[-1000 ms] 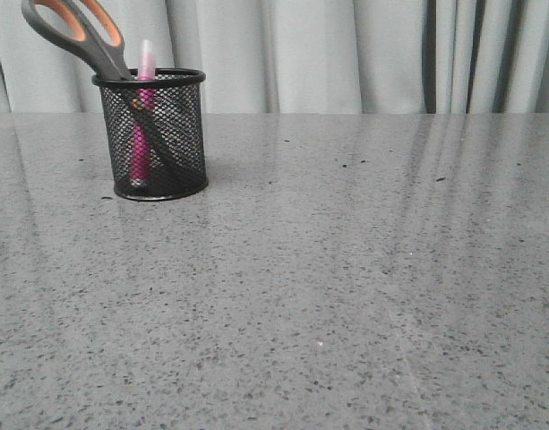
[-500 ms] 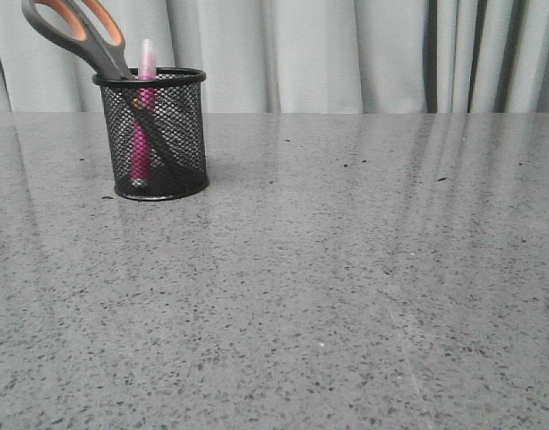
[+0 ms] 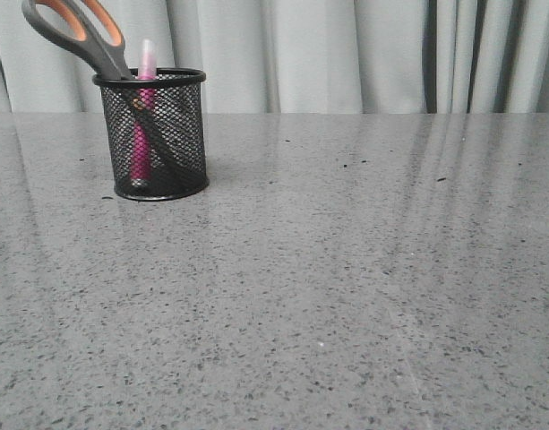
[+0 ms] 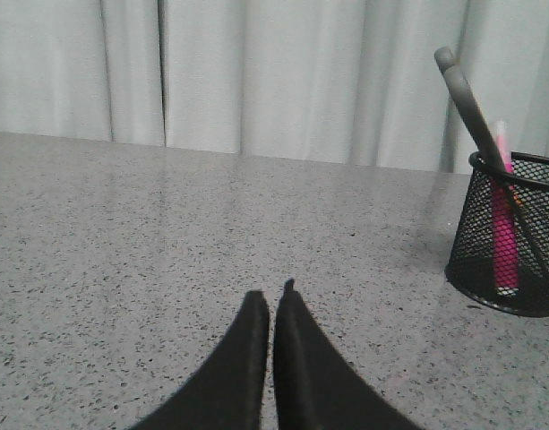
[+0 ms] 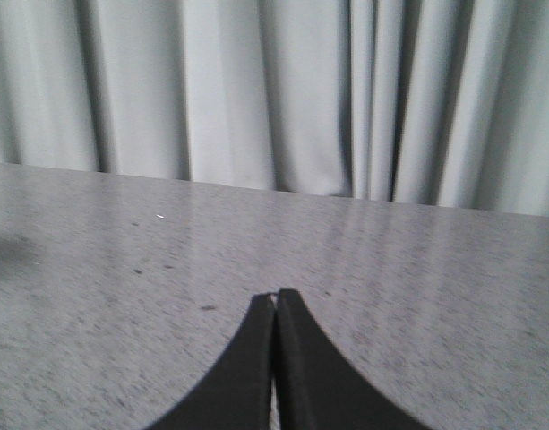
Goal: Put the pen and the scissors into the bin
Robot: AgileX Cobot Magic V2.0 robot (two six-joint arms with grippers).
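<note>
The black mesh bin (image 3: pixel 153 134) stands upright at the far left of the grey table. Inside it the pink pen (image 3: pixel 143 116) stands with its whitish cap above the rim. The scissors (image 3: pixel 77 34) rest blades-down in the bin, grey and orange handles leaning out to the left. The left wrist view shows the bin (image 4: pixel 509 235), the pen (image 4: pixel 502 224) and a scissors handle (image 4: pixel 467 103) well off to one side of my left gripper (image 4: pixel 272 294), which is shut and empty. My right gripper (image 5: pixel 276 297) is shut, empty, over bare table. Neither gripper shows in the front view.
The speckled grey table (image 3: pixel 346 269) stretches wide to the right of the bin. A pale pleated curtain (image 3: pixel 346 54) hangs behind the table's far edge.
</note>
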